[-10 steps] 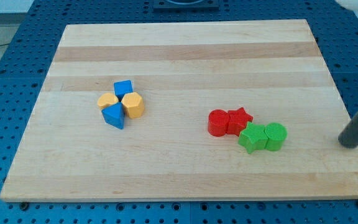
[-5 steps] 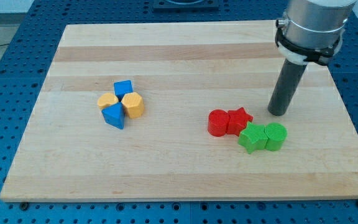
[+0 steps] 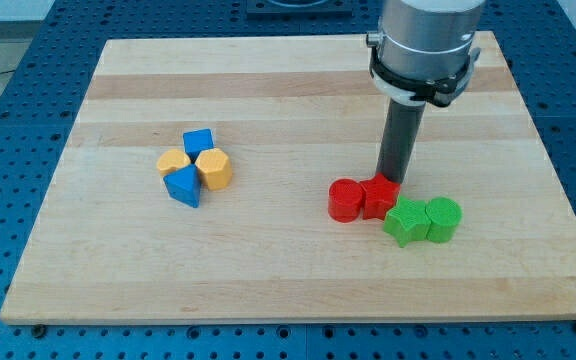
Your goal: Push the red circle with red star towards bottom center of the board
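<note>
The red circle (image 3: 346,200) and the red star (image 3: 380,196) sit side by side right of the board's middle, the circle on the view's left. My tip (image 3: 392,180) stands at the star's top right edge, touching it. The rod rises from there to the arm's grey end at the view's top.
A green star (image 3: 404,222) and a green circle (image 3: 443,219) lie just below and right of the red star, touching it. A cluster of two blue blocks (image 3: 198,142) (image 3: 182,185) and two yellow blocks (image 3: 173,162) (image 3: 214,168) sits at the left. The wooden board (image 3: 288,280) lies on a blue pegboard.
My tip has swept from the board's right edge up and leftwards to the red star's top. The red star and circle have shifted slightly to the left and down.
</note>
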Robot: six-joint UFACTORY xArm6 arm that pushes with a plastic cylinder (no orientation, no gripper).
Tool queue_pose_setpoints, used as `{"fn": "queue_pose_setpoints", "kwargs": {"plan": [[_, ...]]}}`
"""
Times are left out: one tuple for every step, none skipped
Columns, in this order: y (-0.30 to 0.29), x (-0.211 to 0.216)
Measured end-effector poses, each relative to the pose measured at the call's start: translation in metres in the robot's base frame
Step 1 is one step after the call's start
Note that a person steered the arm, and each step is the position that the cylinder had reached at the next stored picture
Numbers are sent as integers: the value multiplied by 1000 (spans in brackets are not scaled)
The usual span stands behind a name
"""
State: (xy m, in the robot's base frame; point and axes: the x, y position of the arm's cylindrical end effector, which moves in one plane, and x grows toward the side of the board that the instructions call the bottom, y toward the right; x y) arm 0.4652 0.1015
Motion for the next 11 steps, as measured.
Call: {"fn": "queue_pose_setpoints", "kwargs": {"plan": [[-3, 0], [-16, 0], [-19, 0], [-23, 0], [-28, 0], [-27, 0], [-16, 0], [-3, 0], [1, 0], [1, 7], [1, 10]]}}
